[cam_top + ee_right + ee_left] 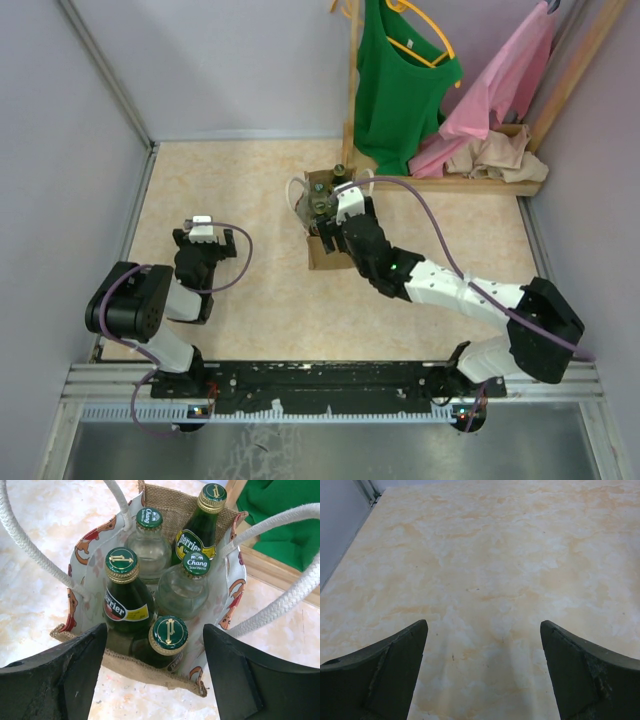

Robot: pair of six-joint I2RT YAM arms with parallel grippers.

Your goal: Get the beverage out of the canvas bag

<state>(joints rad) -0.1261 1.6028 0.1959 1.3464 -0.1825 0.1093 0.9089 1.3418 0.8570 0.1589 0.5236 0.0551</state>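
Bottles (127,605) fill canvas bag (176,506) below spread right pincer (154,628).

The end effector (154,632) hangs wide open over the bag's (175,507) near rim. Inside, three green Perrier bottles (121,565) and two clear Chang bottles (196,564) stand upright between white rope handles (280,605).
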